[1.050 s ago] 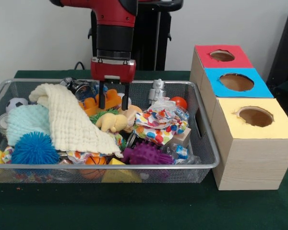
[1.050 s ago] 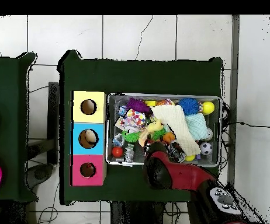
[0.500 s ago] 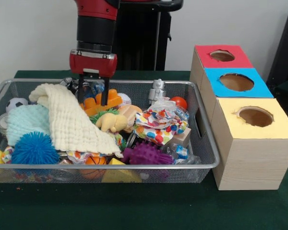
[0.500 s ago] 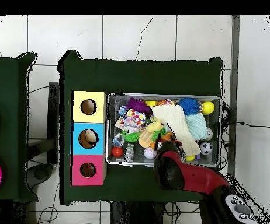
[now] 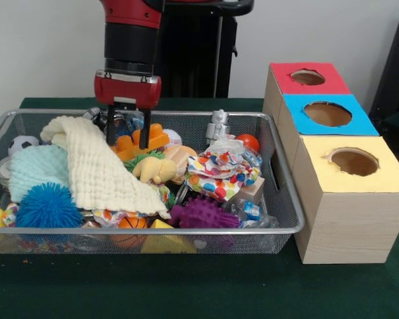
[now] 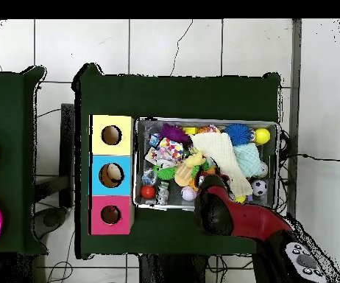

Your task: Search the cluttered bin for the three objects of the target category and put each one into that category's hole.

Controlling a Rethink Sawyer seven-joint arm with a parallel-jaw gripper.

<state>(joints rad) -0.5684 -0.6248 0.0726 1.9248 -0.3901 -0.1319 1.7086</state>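
I have the gripper (image 5: 128, 135) low over the back left part of the wire bin (image 5: 186, 231), and its fingers (image 5: 110, 131) stand apart with nothing between them. One finger comes down at the edge of the cream cloth (image 5: 96, 166), the other against the orange block toy (image 5: 141, 141). In the overhead view the arm (image 6: 239, 219) covers that corner of the bin, so I cannot see the finger tips there. I cannot tell which category is the target. The bin is full: a blue spiky ball (image 5: 48, 205), a purple spiky ball (image 5: 203, 213), a yellow plush toy (image 5: 158, 169), a spotted cloth (image 5: 221, 174). Beside the bin on the green worktop (image 5: 186, 289) stands the sorting box with a red hole (image 5: 308, 77), a blue hole (image 5: 328, 113) and a yellow hole (image 5: 353, 161)
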